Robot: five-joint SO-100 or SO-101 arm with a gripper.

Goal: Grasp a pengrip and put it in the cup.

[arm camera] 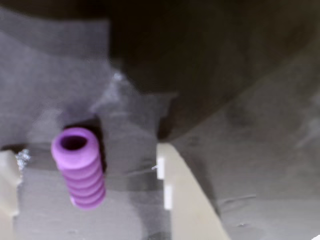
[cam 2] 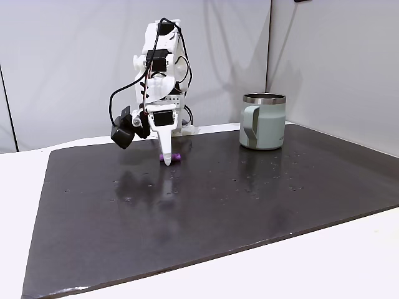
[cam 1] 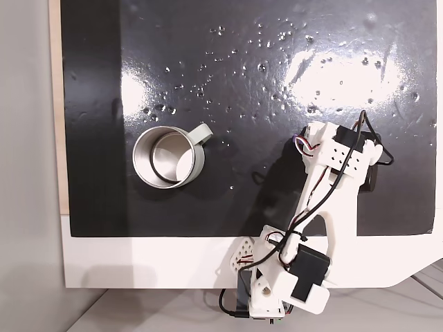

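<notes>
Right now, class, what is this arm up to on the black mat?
The white arm has its gripper lowered to the black mat, right at the small purple pengrip. In the wrist view the pengrip lies on the mat between the two fingers, which stand apart and have not closed on it. The metal cup stands upright and well off to the side, and in a fixed view from above its inside holds no pengrip.
</notes>
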